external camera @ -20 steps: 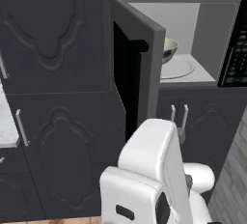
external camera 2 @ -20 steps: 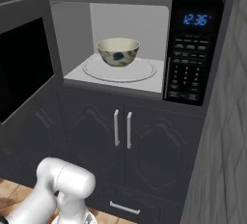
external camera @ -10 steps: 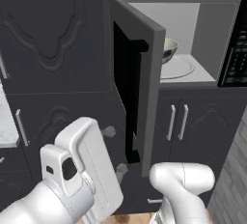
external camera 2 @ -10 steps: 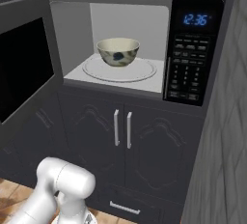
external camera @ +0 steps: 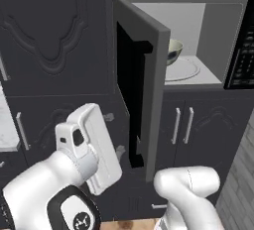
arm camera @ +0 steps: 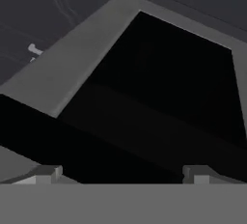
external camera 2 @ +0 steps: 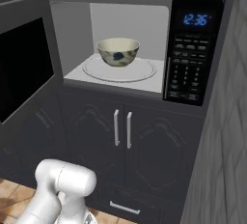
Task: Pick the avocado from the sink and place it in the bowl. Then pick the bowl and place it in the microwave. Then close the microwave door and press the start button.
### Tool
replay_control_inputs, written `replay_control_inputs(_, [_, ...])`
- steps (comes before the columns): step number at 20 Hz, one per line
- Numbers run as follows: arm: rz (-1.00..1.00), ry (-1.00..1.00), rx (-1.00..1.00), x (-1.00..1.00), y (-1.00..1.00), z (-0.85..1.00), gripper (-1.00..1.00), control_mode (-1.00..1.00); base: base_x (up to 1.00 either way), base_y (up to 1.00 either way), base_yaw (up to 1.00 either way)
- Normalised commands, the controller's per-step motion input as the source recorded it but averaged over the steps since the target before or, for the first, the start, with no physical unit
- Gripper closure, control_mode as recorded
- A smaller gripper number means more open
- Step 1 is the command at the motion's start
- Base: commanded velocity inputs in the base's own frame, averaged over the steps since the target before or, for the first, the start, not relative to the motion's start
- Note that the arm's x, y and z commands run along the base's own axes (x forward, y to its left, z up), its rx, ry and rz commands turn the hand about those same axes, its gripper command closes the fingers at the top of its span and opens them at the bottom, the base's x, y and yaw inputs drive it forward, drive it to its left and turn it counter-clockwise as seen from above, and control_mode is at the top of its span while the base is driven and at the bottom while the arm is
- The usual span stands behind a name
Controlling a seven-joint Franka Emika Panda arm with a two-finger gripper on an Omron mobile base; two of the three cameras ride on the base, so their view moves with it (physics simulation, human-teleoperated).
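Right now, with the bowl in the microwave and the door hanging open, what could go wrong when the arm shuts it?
1. The pincer sits close behind the door, facing its black window; a push there could slip instead of swinging it.
2. The door stands wide open, so one shove may leave it unlatched.
3. A hard slam could jolt the bowl on its glass plate.

The bowl (external camera 2: 118, 51) sat on the turntable (external camera 2: 119, 69) inside the microwave (external camera 2: 130, 44). The microwave door (external camera 2: 25, 63) stood open at left.
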Motion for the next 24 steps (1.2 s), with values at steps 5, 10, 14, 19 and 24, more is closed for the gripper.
replay_control_inputs(5, [0.0, 0.19, 0.03, 0.65, -0.39, 0.01, -1.0, -1.0, 0.0, 0.0, 0.0])
replay_control_inputs(10, [0.0, 0.12, 0.1, 0.76, -0.88, 0.0, -1.0, -1.0, 0.0, 0.0, 0.0])
replay_control_inputs(14, [0.0, 0.1, 0.15, 0.87, -1.0, 0.0, -1.0, -1.0, 0.0, 0.0, 0.0])
replay_control_inputs(19, [0.0, 0.11, 0.14, 1.0, -1.0, 0.0, -1.0, -1.0, 0.0, 0.0, 0.0])
replay_control_inputs(24, [0.0, 0.04, 0.09, 1.0, -1.0, -0.07, -1.0, -1.0, 0.0, 0.0, 0.0])
